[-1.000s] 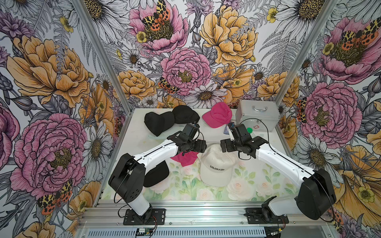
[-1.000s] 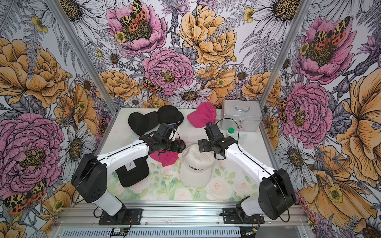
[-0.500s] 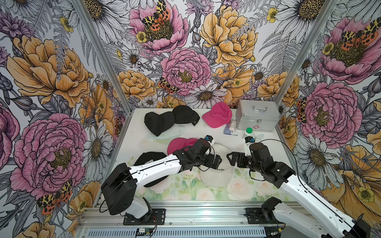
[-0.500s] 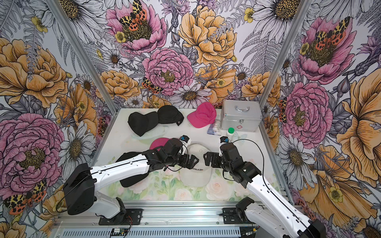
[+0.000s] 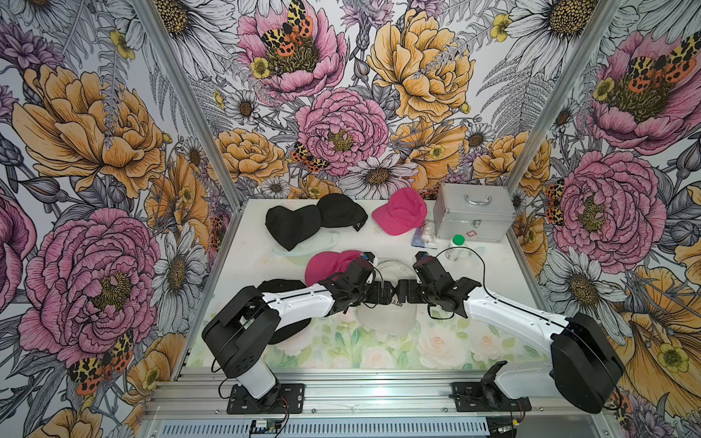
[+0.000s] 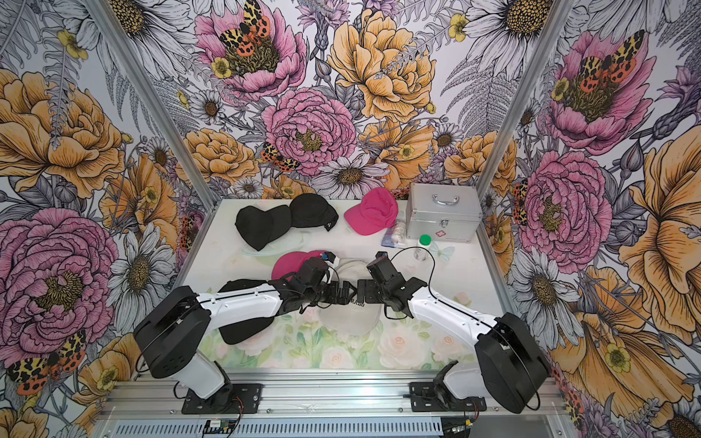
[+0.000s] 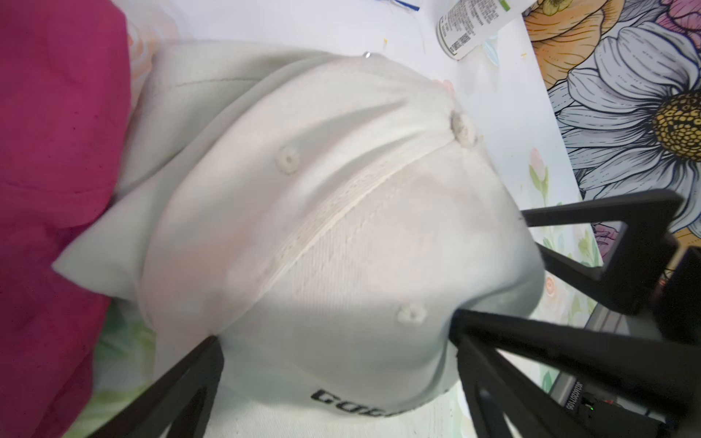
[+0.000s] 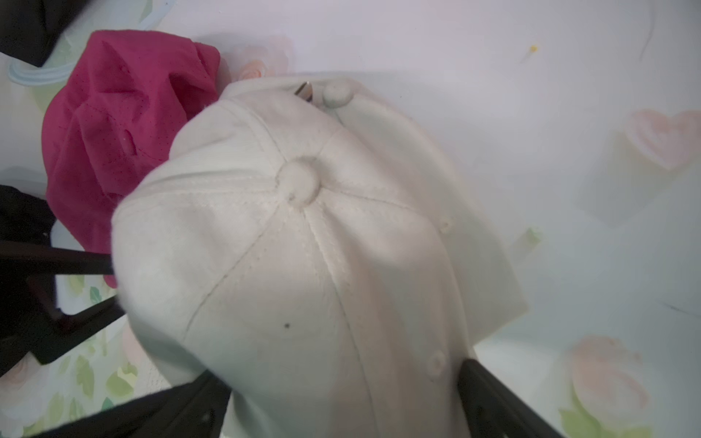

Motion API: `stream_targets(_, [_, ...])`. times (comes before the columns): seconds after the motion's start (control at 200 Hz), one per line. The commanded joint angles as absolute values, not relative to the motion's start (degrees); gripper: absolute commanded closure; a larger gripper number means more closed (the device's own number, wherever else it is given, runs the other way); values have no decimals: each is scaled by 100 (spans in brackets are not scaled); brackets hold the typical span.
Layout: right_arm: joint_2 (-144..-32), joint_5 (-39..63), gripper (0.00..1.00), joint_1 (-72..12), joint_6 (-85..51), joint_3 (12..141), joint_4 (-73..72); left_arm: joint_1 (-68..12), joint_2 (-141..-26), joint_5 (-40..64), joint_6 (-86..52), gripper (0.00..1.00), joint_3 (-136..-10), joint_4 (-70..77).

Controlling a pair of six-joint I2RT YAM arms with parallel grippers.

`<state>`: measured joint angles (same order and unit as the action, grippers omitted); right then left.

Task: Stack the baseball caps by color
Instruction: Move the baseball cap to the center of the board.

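The left gripper point(image 5: 379, 295) and right gripper point(image 5: 409, 294) are facing each other at the centre of both top views. Each is standing with its jaws spread wide, straddling the crown of the cream cap point(image 5: 385, 320) without lifting it. That cap is lying on the table point(image 5: 265, 246), its black lettering facing the lower edge. A pink cap point(image 5: 326, 265) is touching its left side, and a black cap point(image 5: 280, 284) is lying under the left arm. Higher in the frame, two overlapping black caps point(image 5: 303, 223) and a second pink cap point(image 5: 398, 212) are sitting.
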<state>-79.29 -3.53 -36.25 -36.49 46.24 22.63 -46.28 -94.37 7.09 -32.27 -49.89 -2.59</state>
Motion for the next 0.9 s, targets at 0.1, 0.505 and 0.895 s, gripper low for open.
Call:
stream_targets(0.1, [-7936,-693,4,-3393,-3525,4847,1848,-4713,-9516,861,-3360,1,-4956,62])
stream_targets(0.505, [-6624,-577,3,-3217,-3566,4553,2936,-4485,-8416,1158,-3765,1,-4302,0])
stream_targets(0.895, [-5230,-453,70,-3140,-4363,3207,3718,-4638,-8870,1343,-3746,1,-3936,384])
